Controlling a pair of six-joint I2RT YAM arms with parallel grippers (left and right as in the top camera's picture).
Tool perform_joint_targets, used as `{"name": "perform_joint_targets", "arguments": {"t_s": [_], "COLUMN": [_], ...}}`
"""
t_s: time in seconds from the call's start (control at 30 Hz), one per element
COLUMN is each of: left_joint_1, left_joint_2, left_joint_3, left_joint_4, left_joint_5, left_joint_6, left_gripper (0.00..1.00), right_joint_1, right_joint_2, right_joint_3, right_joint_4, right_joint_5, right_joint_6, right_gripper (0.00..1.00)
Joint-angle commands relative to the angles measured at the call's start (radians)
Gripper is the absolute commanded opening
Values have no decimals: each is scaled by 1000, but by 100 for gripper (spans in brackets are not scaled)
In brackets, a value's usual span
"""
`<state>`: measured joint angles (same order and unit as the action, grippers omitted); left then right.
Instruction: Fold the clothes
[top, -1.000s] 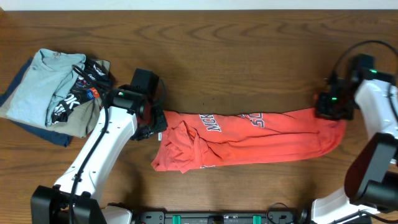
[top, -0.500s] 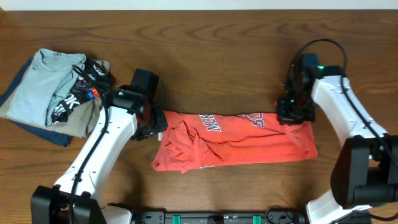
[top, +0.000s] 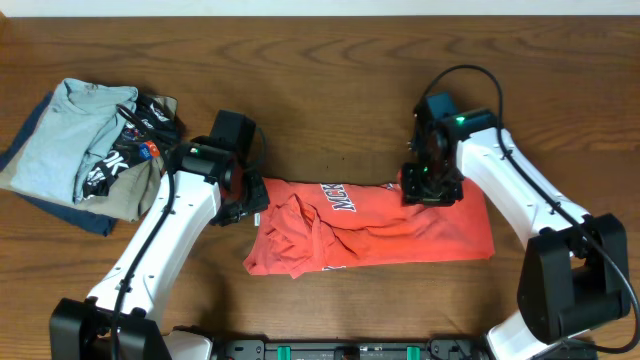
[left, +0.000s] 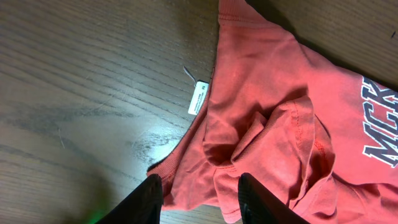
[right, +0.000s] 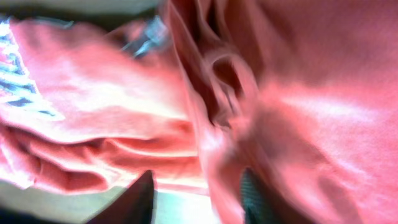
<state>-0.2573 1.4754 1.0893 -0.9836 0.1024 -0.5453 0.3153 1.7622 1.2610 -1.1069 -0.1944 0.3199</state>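
The coral-red short-sleeved cotton T-shirt lies on the dark brown wooden table as a long horizontal band at centre, between the two arms. Its white-outlined navy blue block lettering faces upward, and its left end is bunched into wrinkled folds. A small white fabric label protrudes from the upper left edge onto the wood. The left gripper sits at the bunched left end. Its fingers stand apart above the crumpled red fabric, with nothing between them. The right gripper sits over the upper edge of the band, right of centre. Its wrist view is blurred, but its fingers are spread, with a ridge of red fabric between them. A pile with a light blue-grey folded shirt and a black garment with white print rests at the far left, well apart.
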Motion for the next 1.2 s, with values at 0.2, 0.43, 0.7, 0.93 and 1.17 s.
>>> {"name": "perform_joint_targets", "arguments": {"t_s": [0.2, 0.43, 0.7, 0.93, 1.17], "left_joint_1": [-1, -1, -1, -1, -1], "left_joint_2": [-11, -11, -11, -10, 14], "left_joint_3": [10, 9, 8, -22, -111], "left_joint_4": [-3, -10, -18, -24, 88], "left_joint_5": [-1, -1, -1, 0, 91], "left_joint_6": [14, 18, 17, 17, 102], "left_gripper": [42, 42, 51, 69, 74], "right_joint_1": [11, 2, 75, 112, 118], "right_joint_2": [-26, -26, -26, -26, -26], "right_joint_3": [-3, -6, -61, -204, -306], "right_joint_4": [-9, -8, 45, 231, 345], "right_joint_5": [125, 184, 142, 131, 73], "right_joint_6": [-4, 61, 62, 92, 91], "right_gripper": [36, 39, 44, 39, 39]}}
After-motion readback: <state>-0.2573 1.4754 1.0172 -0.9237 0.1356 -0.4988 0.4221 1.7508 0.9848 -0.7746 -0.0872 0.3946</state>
